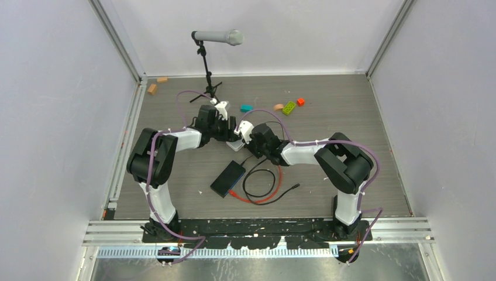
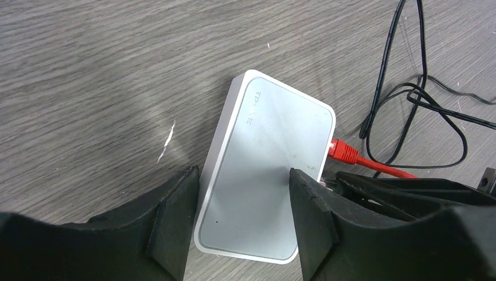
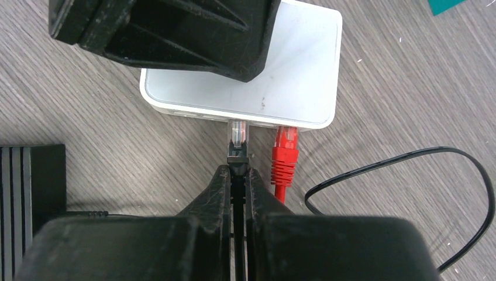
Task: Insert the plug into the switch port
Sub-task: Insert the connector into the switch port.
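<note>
The switch is a white rounded box (image 3: 292,70) (image 2: 269,152) (image 1: 236,144) lying flat on the table. My left gripper (image 2: 243,193) (image 1: 227,136) reaches over it from above, one finger by the long side away from the ports and the other over its top. My right gripper (image 3: 237,170) (image 1: 250,149) is shut on the black boot of a clear-tipped plug (image 3: 237,137). The plug's tip sits at the mouth of a switch port (image 3: 237,122) in the box's near wall. How deep it sits is hidden. A red plug (image 3: 285,149) (image 2: 342,152) sits in the neighbouring port to the right.
A flat black box (image 1: 228,178) (image 3: 29,187) lies toward the near edge, with the red cable (image 1: 272,190) and a black cable (image 3: 409,158) looped beside it. Farther back stand a microphone stand (image 1: 207,64) and scattered toy blocks (image 1: 289,107).
</note>
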You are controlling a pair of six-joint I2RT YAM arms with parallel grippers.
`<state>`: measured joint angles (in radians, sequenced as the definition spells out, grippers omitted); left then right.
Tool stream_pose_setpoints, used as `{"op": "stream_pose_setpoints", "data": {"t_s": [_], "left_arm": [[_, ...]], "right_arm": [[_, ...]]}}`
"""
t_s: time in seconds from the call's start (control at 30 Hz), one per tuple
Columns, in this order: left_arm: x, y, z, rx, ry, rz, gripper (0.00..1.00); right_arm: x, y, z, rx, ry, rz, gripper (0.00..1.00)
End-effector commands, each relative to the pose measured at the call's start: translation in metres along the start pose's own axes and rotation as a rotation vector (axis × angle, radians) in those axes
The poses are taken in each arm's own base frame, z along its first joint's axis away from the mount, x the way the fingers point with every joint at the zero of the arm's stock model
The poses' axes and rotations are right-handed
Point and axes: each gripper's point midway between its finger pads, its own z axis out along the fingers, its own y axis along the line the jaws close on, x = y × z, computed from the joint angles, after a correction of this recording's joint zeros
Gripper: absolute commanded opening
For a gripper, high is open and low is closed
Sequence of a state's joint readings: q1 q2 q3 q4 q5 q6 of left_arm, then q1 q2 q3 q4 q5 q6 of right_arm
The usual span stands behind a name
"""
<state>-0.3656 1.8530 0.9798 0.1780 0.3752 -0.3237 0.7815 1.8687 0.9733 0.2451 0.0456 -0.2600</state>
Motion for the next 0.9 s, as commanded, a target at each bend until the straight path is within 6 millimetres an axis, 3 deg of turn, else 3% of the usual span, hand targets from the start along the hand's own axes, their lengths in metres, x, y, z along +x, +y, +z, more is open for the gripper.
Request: {"op": "stream_pose_setpoints", "data": {"t_s": [0.0,0.47,0.77,0.87], "left_arm": [[0.002,-0.013,0.003,0.055,0.025,0.012,0.60],[0.005,-0.021,0.006,0.111,0.045,0.010,0.60],[0.010,-0.031,0.010,0.156,0.074,0.028,0.60],[0.013,-0.034,0.011,0.165,0.088,0.033,0.59]], "right_arm": [[-0.058,-0.021,-0.008,0.079,-0.199,-0.011,0.01],[-0.065,-0.006,0.005,0.002,-0.286,-0.070,0.00],[-0.078,-0.013,0.014,0.025,-0.297,-0.103,0.00],[-0.091,-0.017,0.015,0.041,-0.316,-0.076,0.00]]}}
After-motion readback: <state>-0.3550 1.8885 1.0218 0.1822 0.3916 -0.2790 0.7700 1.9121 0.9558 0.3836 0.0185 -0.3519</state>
